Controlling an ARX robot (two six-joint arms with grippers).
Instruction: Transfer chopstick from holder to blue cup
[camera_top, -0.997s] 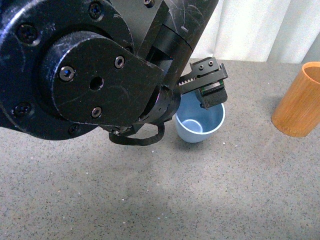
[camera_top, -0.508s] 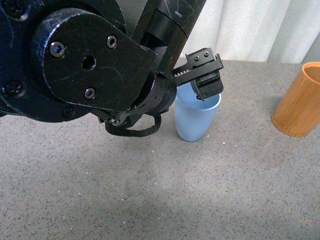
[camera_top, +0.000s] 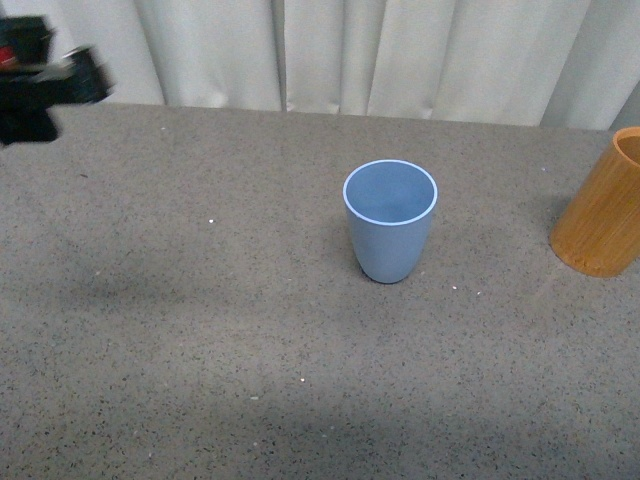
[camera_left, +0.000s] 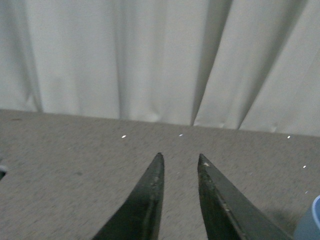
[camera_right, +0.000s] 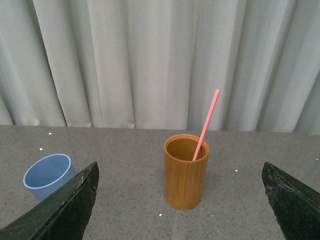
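Note:
The blue cup (camera_top: 390, 220) stands upright and empty in the middle of the table. The orange-brown holder (camera_top: 603, 215) stands at the right edge of the front view, cut off by the frame. In the right wrist view the holder (camera_right: 186, 172) holds one pink-red chopstick (camera_right: 206, 125) leaning out of it, with the blue cup (camera_right: 47, 174) beside it. My right gripper (camera_right: 180, 170) is wide open and empty, short of the holder. My left gripper (camera_left: 180, 157) is closing and empty over bare table, and shows blurred at the far left (camera_top: 45, 85). A sliver of the blue cup (camera_left: 311, 225) shows beside it.
The grey speckled table (camera_top: 200, 350) runs back to a white curtain (camera_top: 400, 50). Small white specks lie on the table.
My left arm, which filled the front view over the blue cup, has swung away to the far left. The cup, tilted one second ago, stands upright and free.

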